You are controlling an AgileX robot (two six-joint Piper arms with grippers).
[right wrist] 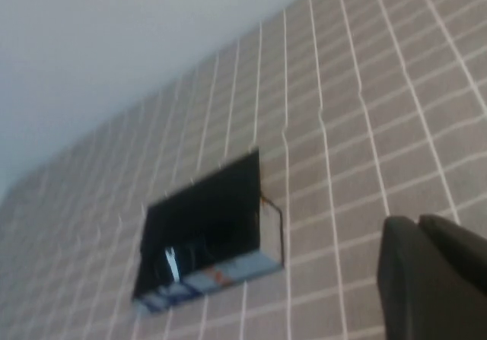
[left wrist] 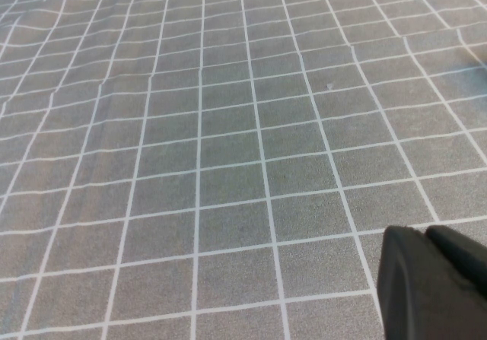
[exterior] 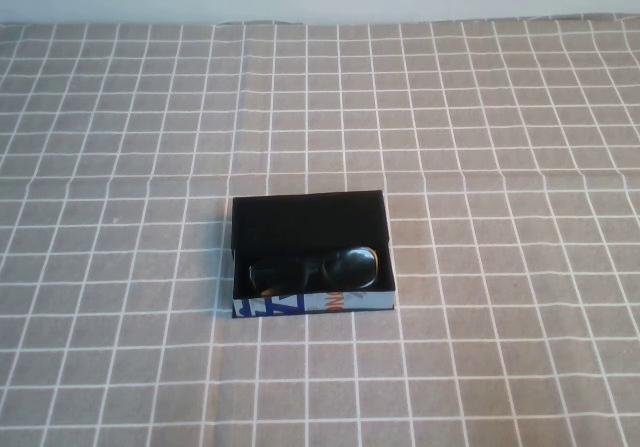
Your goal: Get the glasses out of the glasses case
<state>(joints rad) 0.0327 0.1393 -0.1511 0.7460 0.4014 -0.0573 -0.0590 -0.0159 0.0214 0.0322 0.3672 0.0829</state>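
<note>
Reaching is the step in hand, as I judge it: neither of my arms shows in the high view, so nothing is near the case [exterior: 312, 257] yet. It sits open on the checked tabletop [exterior: 500, 117], a black box with its white printed edge turned toward me. The glasses [exterior: 318, 270] lie inside, pressed against that printed edge, with the far half of the case bare and dark. The frame is black and thick with dark squarish lenses, the lens toward my right catching a little shine. To do this well I would come down from above over the bare half of the case, then close on the frame at the bridge or a lens rim, lifting straight up so the arms do not catch the wall.

From my left wrist, only checked cloth shows, no case. My left gripper [left wrist: 434, 283] appears as a dark lump at the corner, hanging over cloth well apart from the case; whether its fingers are open or closed I cannot tell.

From my right wrist, the case [right wrist: 209, 230] is in sight ahead, its white edge and a glint off the glasses [right wrist: 172, 264] visible inside. My right gripper [right wrist: 434, 275] hangs apart from the case, over bare cloth; again I cannot tell how its fingers stand. This arm looks better placed to go.
</note>
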